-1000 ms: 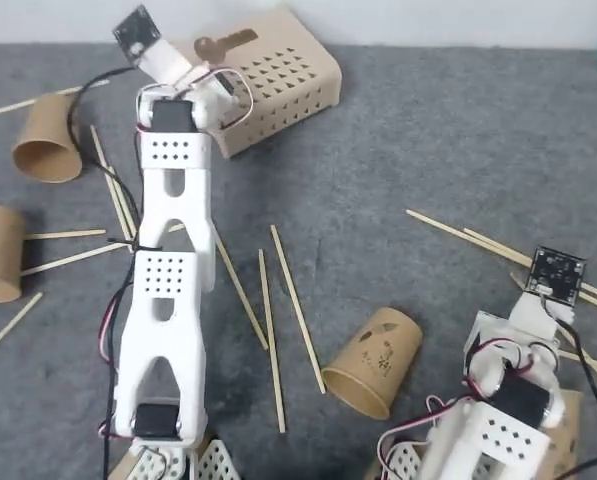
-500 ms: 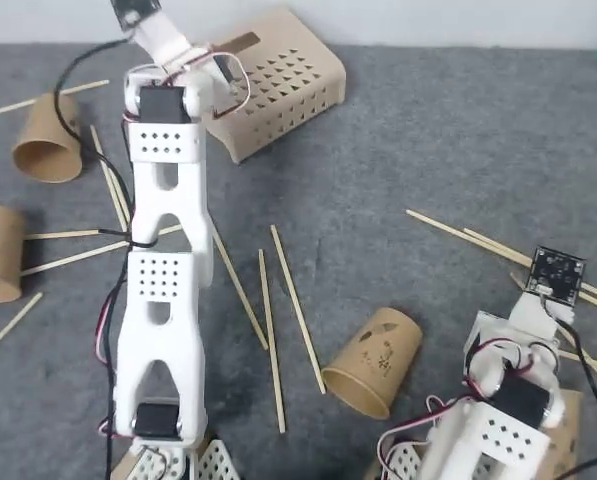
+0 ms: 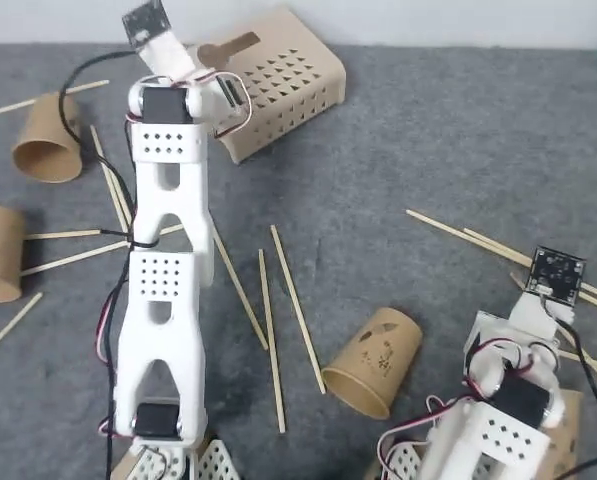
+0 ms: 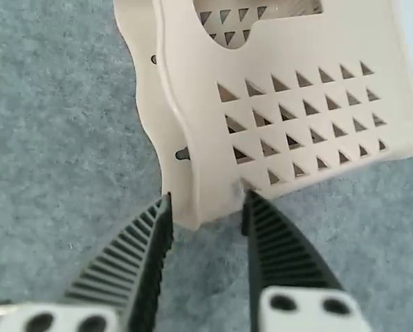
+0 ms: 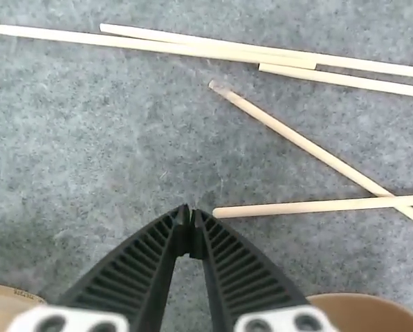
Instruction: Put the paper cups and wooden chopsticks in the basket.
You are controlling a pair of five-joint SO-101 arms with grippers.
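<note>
Arm outstretched, the left hand (image 4: 207, 200) opens at the basket's corner; right hand (image 5: 191, 211) closed.

The pincer (image 4: 207, 205) is pointing at the basket (image 4: 296, 104). The basket is lying on the grey, fuzzy bench (image 4: 54, 138). One side of it, with many little triangle holes (image 4: 282, 149), is facing the camera. The two black fingers (image 4: 140, 256) are standing apart, one on each side of the basket's near corner. Both tips are apart, so the corner is not sitting squeezed between them.
</note>
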